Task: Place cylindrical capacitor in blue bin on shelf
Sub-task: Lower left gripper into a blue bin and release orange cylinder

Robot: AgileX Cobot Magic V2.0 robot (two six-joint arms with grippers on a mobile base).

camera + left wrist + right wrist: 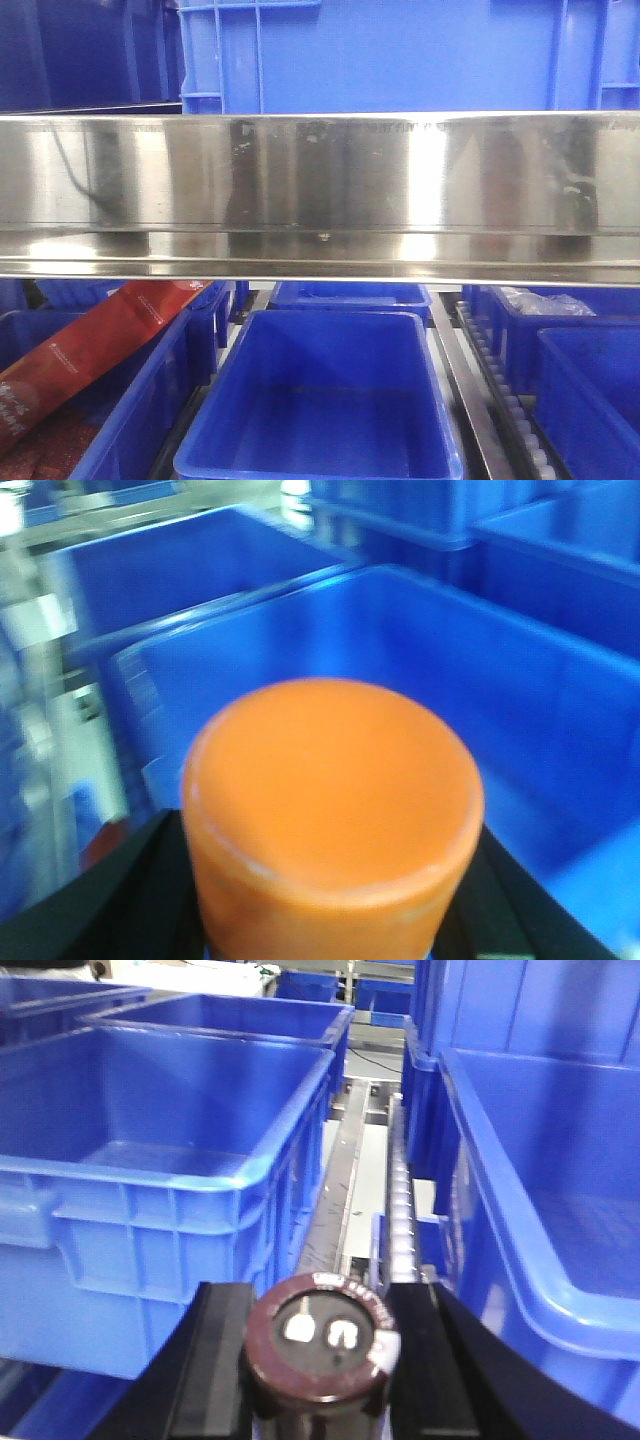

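Note:
The cylindrical capacitor (330, 800), a plain orange cylinder seen end-on, fills the left wrist view. My left gripper (322, 912) is shut on it, a black finger (100, 910) on each side. It hangs over the near edge of an empty blue bin (470, 690). My right gripper (322, 1360) is shut on a dark maroon cylinder (320, 1345) with two metal terminals and white print on its rim. The shelf's steel front rail (320, 190) crosses the front view above an empty blue bin (330, 318). Neither gripper shows in the front view.
A red packet (90, 350) leans in the left bin, and a clear bag (540, 300) lies in a right one. A large blue crate (400, 50) stands on the tier above. In the right wrist view a roller rail (400, 1190) runs between two blue bins (170, 1130).

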